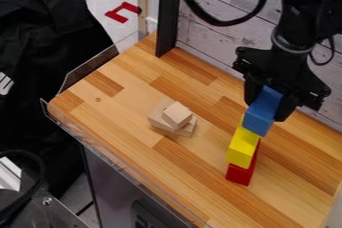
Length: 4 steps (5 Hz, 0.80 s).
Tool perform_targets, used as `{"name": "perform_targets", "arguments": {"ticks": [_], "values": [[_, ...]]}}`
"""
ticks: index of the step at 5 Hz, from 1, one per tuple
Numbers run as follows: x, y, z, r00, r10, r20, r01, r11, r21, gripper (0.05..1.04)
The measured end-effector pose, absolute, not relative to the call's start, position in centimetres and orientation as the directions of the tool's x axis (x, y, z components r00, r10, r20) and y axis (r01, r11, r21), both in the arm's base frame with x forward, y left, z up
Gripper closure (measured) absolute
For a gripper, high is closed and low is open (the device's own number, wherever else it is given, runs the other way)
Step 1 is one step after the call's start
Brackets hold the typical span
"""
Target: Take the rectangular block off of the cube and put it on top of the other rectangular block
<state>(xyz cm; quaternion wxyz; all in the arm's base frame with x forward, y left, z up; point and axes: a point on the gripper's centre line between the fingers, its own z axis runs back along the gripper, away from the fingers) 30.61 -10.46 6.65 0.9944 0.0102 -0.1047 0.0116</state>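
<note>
The jaws, parted by its width, pinch the blue block (264,110) above the yellow block (242,146).

No text, label, brand, number or sign can be read on anything in view, except the white lettering on the black bag at the left edge.

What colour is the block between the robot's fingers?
Blue; the block shows best in the camera view.

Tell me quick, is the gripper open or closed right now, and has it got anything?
Gripper: closed on the blue block, with a jaw on either side of it.
</note>
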Motion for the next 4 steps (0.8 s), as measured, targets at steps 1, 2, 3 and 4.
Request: {"name": "perform_targets", "arguments": {"ticks": [1, 2, 3, 4], "values": [[30.7, -10.6, 6.2, 0.987, 0.042, 0.157, -0.047, 0.999, 0.026, 0.535], [27.5, -9.7, 4.8, 0.992, 0.059, 0.113, -0.059, 0.998, 0.002, 0.535], [25.9, -9.3, 4.4, 0.992, 0.086, 0.09, -0.084, 0.996, -0.016, 0.535], [25.2, -9.1, 4.3, 0.991, 0.111, 0.077, -0.11, 0.994, -0.02, 0.535]]}}
